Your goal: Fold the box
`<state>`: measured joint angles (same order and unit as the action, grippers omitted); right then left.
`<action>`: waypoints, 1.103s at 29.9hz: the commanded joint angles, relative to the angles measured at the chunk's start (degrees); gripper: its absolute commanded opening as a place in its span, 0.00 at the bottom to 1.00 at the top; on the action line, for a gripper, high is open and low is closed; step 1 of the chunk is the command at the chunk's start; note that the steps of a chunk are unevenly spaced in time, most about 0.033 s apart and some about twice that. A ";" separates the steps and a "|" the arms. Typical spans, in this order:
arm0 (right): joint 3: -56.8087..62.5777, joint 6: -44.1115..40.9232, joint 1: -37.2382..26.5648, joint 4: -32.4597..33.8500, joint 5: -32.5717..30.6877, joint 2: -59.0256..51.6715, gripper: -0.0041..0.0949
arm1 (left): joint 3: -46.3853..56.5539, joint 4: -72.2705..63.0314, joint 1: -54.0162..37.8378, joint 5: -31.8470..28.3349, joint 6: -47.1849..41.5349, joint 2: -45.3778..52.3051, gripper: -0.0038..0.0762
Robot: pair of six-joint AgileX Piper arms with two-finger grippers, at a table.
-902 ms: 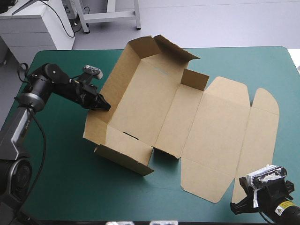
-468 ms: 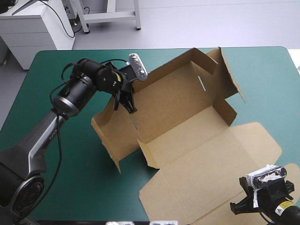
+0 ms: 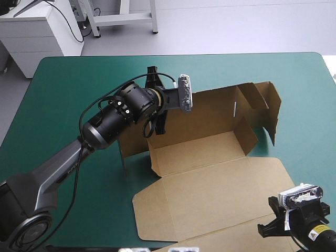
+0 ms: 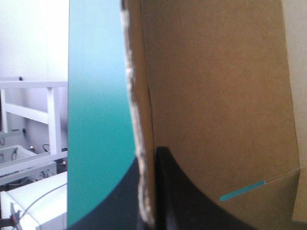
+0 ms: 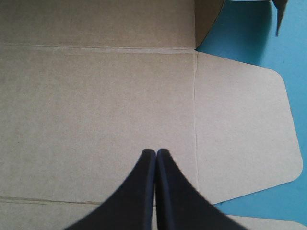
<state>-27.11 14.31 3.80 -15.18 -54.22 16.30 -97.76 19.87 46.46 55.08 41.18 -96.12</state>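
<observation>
The box (image 3: 210, 157) is seen half raised, from the bench's (image 3: 68, 89) centre out toward 4 o'clock. Its back wall (image 3: 210, 113) is stood up, and its lid (image 3: 210, 194) is laid flat toward 6 o'clock.

The left hand (image 3: 157, 126) is clamped on that wall's 9 o'clock end, one black finger on each face of the raw board edge. The right hand (image 5: 156, 158) is pinched closed on nothing, poised over the lid's corner near 5 o'clock.

The board is judged light and stiff across its panels but weak at the scores, so a grip near a crease is favoured. The thin edge could easily be crushed.

The end flaps (image 3: 265, 107) at 3 o'clock are only loosely raised. Plenty of open teal-green cover is left at 9 and 12 o'clock. The lid appears to reach the near edge, though that is not clearly shown.
</observation>
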 commanded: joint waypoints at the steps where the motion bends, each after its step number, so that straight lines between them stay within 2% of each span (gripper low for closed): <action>1: -1.55 -1.78 0.18 -0.72 4.64 0.49 0.02 | 0.77 5.66 2.25 -4.10 0.03 5.47 0.04; 6: -3.45 -2.02 0.18 -0.72 4.68 0.49 0.02 | 10.65 10.04 2.31 -9.49 -1.00 11.87 0.04; 9: -5.18 -2.48 0.18 -0.72 4.82 0.49 0.02 | 18.31 13.91 2.31 -15.47 -2.87 15.79 0.04; 14: -7.45 -4.39 0.18 -0.47 4.82 0.49 0.02 | 30.35 25.47 2.31 -26.45 -11.84 20.32 0.04; 17: -7.79 -5.19 0.18 -0.28 4.82 0.49 0.02 | 36.07 35.24 2.31 -30.99 -20.04 22.28 0.04; 23: -7.79 -6.65 0.18 -0.18 4.72 0.49 0.02 | 43.85 55.03 2.05 -32.01 -37.78 23.80 0.04; 27: -8.33 -6.97 0.18 -0.18 5.09 0.59 0.02 | 45.26 63.41 2.05 -32.46 -46.70 24.02 0.04; 33: -13.68 -6.97 0.18 -0.18 4.79 3.74 0.02 | 45.26 76.79 2.05 -28.37 -61.18 24.02 0.04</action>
<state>-36.62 7.37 3.80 -14.93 -53.04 17.52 -50.87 88.15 48.55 23.73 -12.02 -74.21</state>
